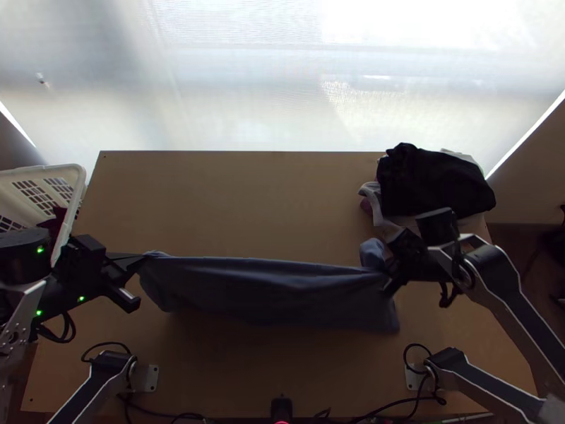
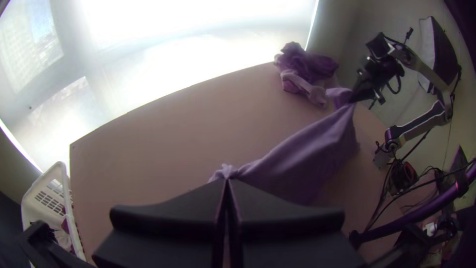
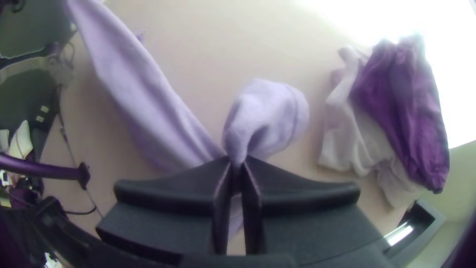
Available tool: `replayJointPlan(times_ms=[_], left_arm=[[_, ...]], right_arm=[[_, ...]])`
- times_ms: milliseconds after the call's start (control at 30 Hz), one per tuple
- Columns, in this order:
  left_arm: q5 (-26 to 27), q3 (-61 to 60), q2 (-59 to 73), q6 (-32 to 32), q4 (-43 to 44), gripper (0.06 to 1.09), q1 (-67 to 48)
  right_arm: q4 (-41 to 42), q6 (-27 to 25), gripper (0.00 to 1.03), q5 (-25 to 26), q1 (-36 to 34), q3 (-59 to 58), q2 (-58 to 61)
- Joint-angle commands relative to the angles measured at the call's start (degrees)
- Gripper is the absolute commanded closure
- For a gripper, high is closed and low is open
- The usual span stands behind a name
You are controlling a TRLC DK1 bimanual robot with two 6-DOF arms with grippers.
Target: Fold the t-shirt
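Two grippers have the t-shirt (image 1: 268, 293) stretched across my table (image 1: 233, 191), and I read the places with twelve o'clock at the bright window side and six at the edge by the arms' bases. My left gripper (image 1: 142, 257) sits between nine and ten o'clock, clenched on one end of the blue-grey cloth; down the left wrist view its tips (image 2: 227, 179) meet, with a small crumpled tuft of fabric poking out just ahead of them. My right gripper (image 1: 387, 269) is out at three o'clock, also pinching the shirt, and the right wrist view gives me the two tips (image 3: 238, 161) pressed together on a gathered bit, a rounded loop of cloth puffing out past them. The upper edge runs nearly straight from one grip to the other, while the body drapes toward six o'clock in a long, narrow band with soft creases; I cannot tell how much of it touches the wood. Over at two o'clock I have a bunched black cloth (image 1: 434, 180), with a pale cloth (image 1: 376, 212) crumpled at its side. A white basket (image 1: 79, 174) stands at ten o'clock, just beside the table, with dark red cloth (image 1: 54, 225) in it
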Motion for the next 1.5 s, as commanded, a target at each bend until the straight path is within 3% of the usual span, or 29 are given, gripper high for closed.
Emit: replayJointPlan(times_ms=[0, 233, 400, 667, 867, 900, 933, 967, 1000, 1033, 1167, 1467], left_arm=[[-0.1, -0.5, 4.7, -3.9, 1.8, 1.04, -12.4], [-0.7, 0.8, 15.3, -10.5, 3.0, 1.04, -42.1], [-1.6, 8.4, 30.0, -11.2, 8.2, 1.04, -61.3], [-1.7, 24.5, 52.1, -1.7, 13.6, 1.04, -68.6], [-3.2, 30.2, 61.2, 0.3, 21.5, 1.03, -73.1], [-3.1, 32.4, 63.1, 0.1, 21.5, 0.96, -73.2], [-3.2, 34.2, 64.6, -0.2, 21.6, 0.74, -73.2], [-3.4, 35.4, 65.6, -0.1, 21.7, 0.42, -73.2], [-4.4, 35.9, 66.1, 0.3, 21.7, 0.19, -73.2], [-5.0, 36.0, 66.2, 0.8, 21.7, 0.10, -73.1], [-5.0, 35.4, 64.8, 0.0, 22.0, 0.10, -73.2], [-6.6, 33.9, 54.5, -1.0, 20.2, 0.10, -72.6]], right_arm=[[10.8, 0.4, 1.00, 2.0, -0.8, 6.3, 12.5], [17.0, 1.4, 1.00, 3.4, 5.1, 19.5, 28.3], [16.8, 1.6, 1.00, 3.4, 9.5, 38.0, 44.4], [5.2, 4.1, 1.00, 3.3, 13.6, 70.5, 66.0], [4.3, 3.0, 1.00, 1.8, 17.0, 75.1, 70.5], [4.3, 3.2, 0.93, 1.8, 17.3, 75.2, 70.8], [4.2, 3.7, 0.78, 1.8, 17.7, 75.2, 70.8], [4.0, 4.3, 0.59, 1.8, 17.8, 75.2, 70.8], [3.5, 4.8, 0.41, 1.9, 17.9, 75.2, 70.8], [2.9, 5.7, 0.25, 2.1, 17.8, 75.3, 70.8], [2.4, 7.5, 0.04, 2.2, 17.2, 75.5, 70.7], [0.4, 10.3, 0.04, 2.3, 16.5, 75.5, 68.1]])
